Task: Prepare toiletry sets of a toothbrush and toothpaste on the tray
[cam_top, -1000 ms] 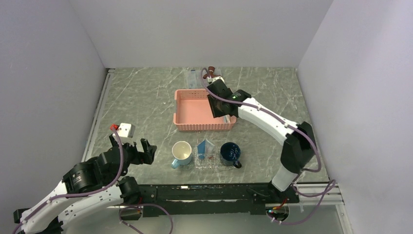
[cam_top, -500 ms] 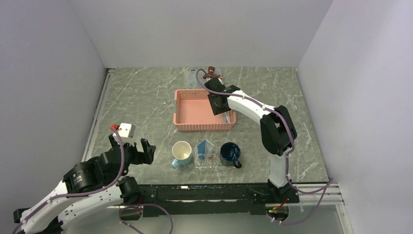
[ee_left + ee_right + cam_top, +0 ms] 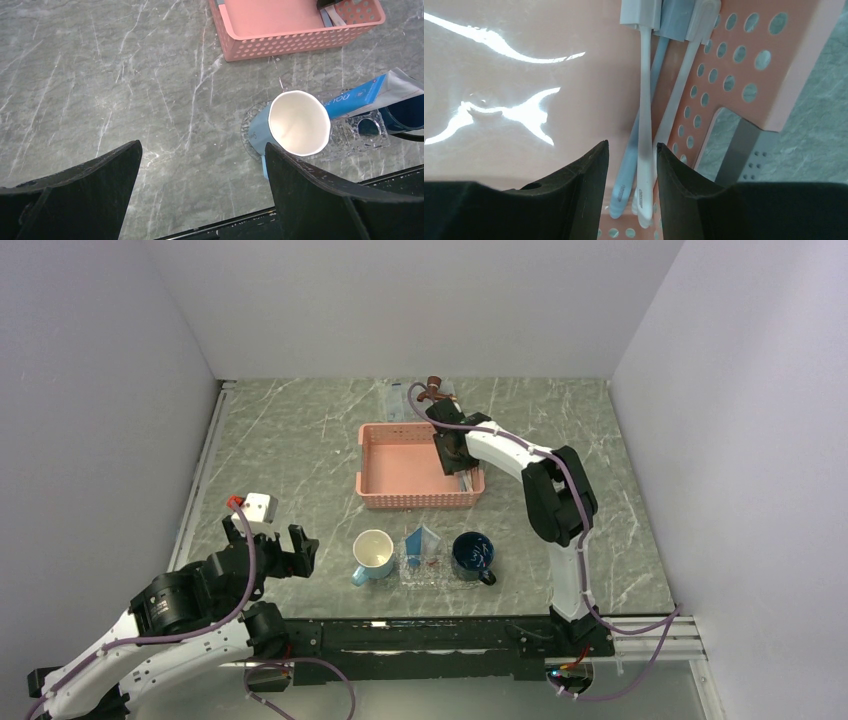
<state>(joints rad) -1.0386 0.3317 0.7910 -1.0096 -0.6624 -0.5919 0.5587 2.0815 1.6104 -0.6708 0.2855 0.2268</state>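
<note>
The pink basket [image 3: 400,498] stocks supplies. Off its near-left corner the left gripper [image 3: 201,145] hangs wide open, empty. Just before the basket the clear tray [image 3: 346,140] props a blue toothpaste [image 3: 357,96]. Inside the basket's right end the right gripper [image 3: 631,149] straddles a white toothbrush [image 3: 644,100], jaws narrowly apart, seemingly not yet pinching, placed for the pick.

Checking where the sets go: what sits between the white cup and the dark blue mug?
The clear tray, with a light-blue toothpaste tube propped on it. The top external view shows this best.
</note>
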